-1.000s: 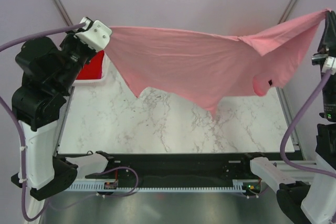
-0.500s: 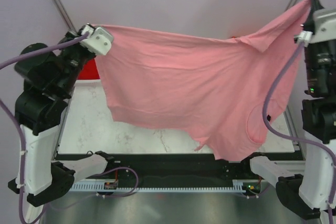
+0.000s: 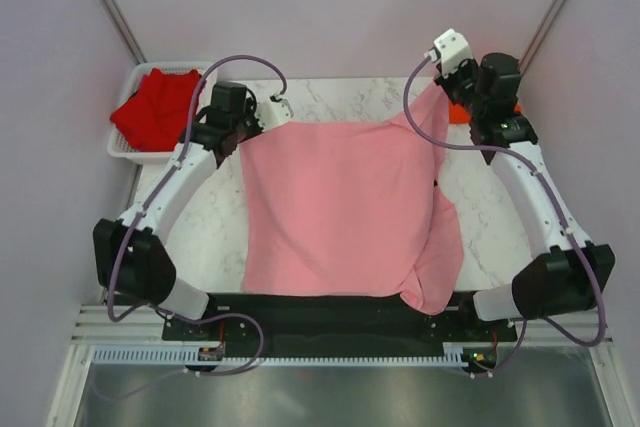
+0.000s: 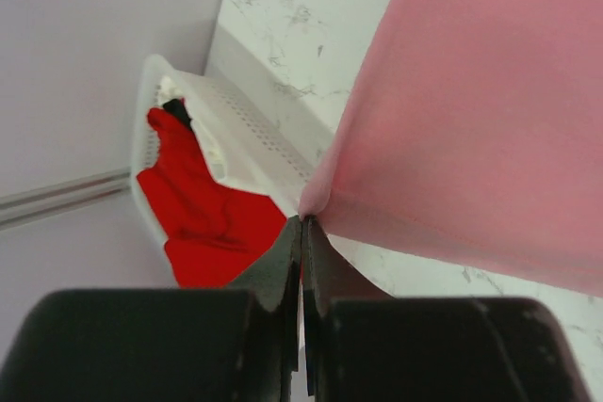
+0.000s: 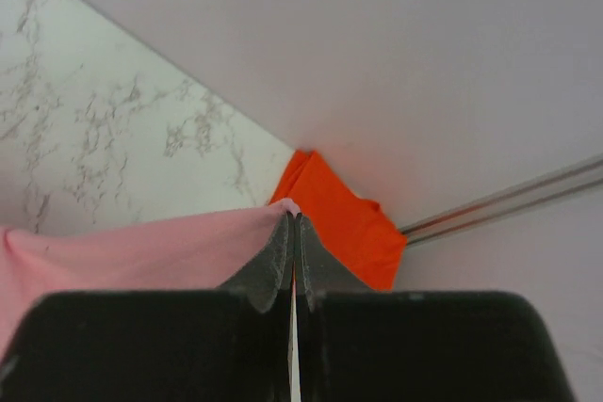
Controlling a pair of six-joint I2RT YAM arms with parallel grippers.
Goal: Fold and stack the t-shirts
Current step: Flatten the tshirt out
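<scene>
Pink t-shirt (image 3: 340,212) is held up by both grippers, stretched out over the middle of the marble table (image 3: 215,217). Its 6 o'clock hem is at the table's near edge, and its 5 o'clock corner is bunched and folded over on itself. The far edge is lifted at both corners. Left gripper (image 4: 301,223) sits at the shirt's 11 o'clock corner, jaws pinched closed on a fold of pink cloth, and the wrist view shows the fabric pulled taut away from the tips. Right gripper (image 5: 294,217) sits at the 1 o'clock corner, jaws likewise clamped tight on a small peak of pink cloth, holding that corner a bit higher than the left one. A strip of shirt runs down the 3 o'clock side from it, rumpled. Red t-shirt (image 3: 155,112) is crumpled inside the white mesh basket (image 3: 125,147) at the table's 10 o'clock corner, just beside the left gripper and apart from the pink cloth. Orange t-shirt (image 5: 344,223) lies on the table at 2 o'clock, against the back wall just past the right gripper and mostly hidden behind the arm in the top view. Can't tell if it is folded.
</scene>
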